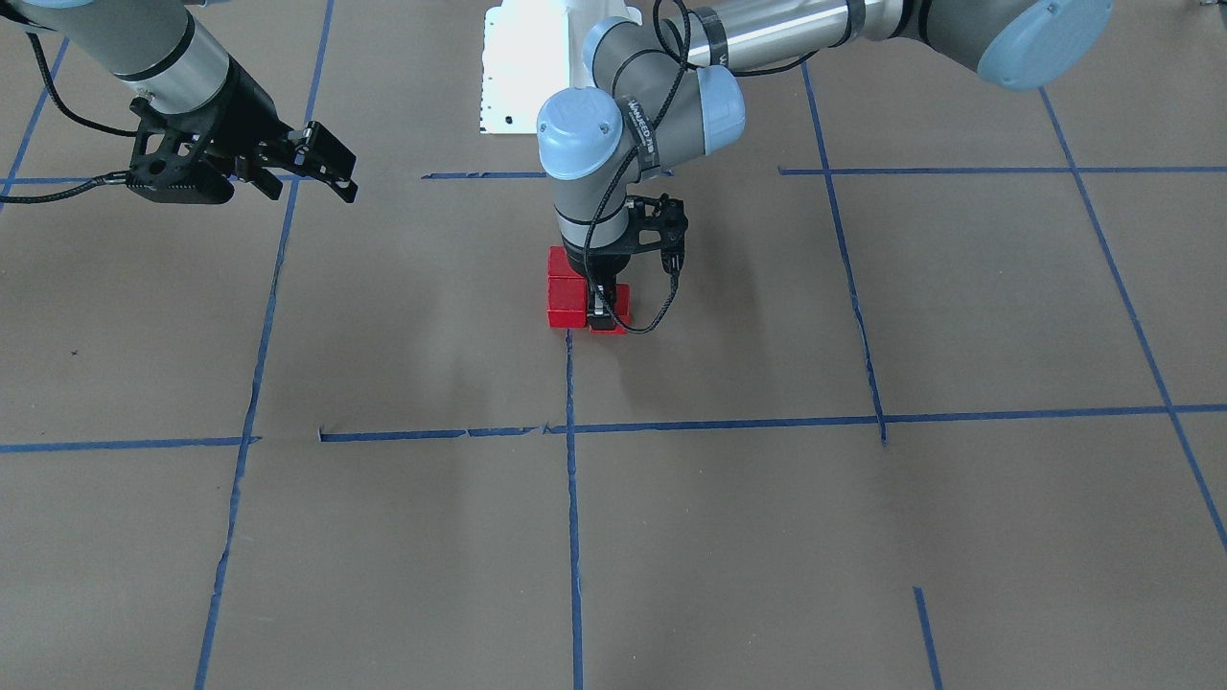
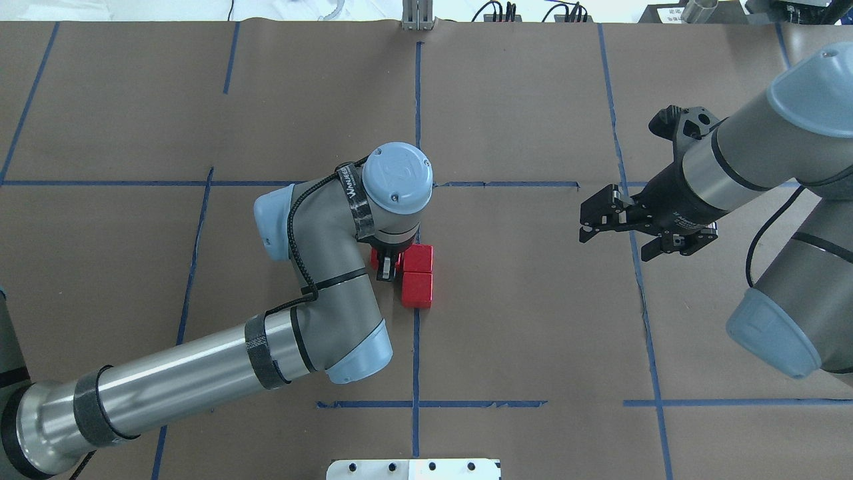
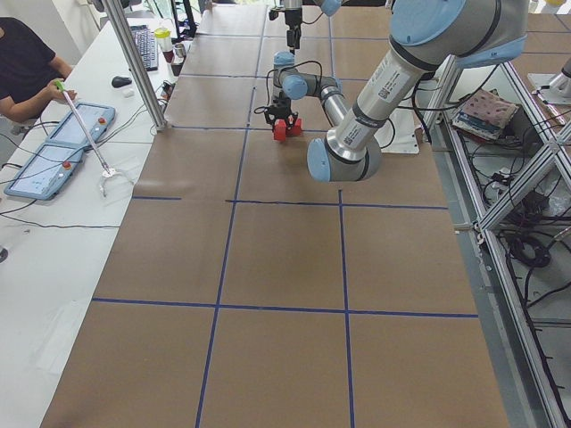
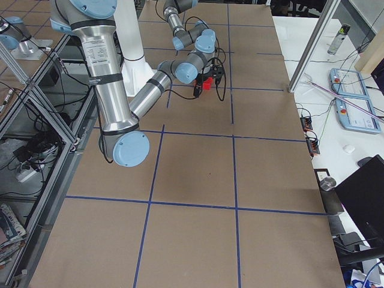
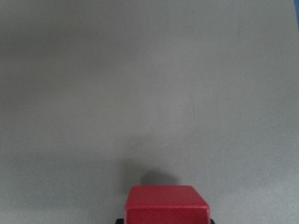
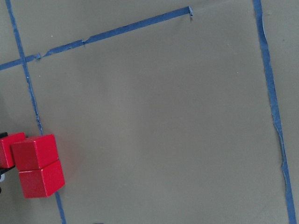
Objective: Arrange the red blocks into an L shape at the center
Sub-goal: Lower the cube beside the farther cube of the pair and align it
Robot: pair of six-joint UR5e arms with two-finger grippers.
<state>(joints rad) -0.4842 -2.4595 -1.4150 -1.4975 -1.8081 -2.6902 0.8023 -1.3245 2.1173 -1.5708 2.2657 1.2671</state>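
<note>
1. The left gripper points straight down at the center of the brown paper. Its wrist hides most of it in the overhead view.
2. Its jaws are clamped on the third red block. In the left wrist view this block fills the bottom middle of the frame, with a black finger edge at each lower corner.
3. I cannot tell whether that block rests on the paper or sits just above it.
4. The two red blocks lie touching, one above the other in the overhead view. Both sit on the vertical blue tape line, between the two horizontal tape lines.
5. In the overhead view the gripped block is just left of the upper block of the pair. Only a sliver of red shows beside a dark finger, and no finger stands between it and the pair.
6. In the right wrist view the pair is at the lower left, and the gripped block is cut off by the left edge.
7. The right gripper hangs above the paper in the right half of the overhead view, well apart from the blocks. It points toward them, and its jaws are apart with nothing between them.
</note>
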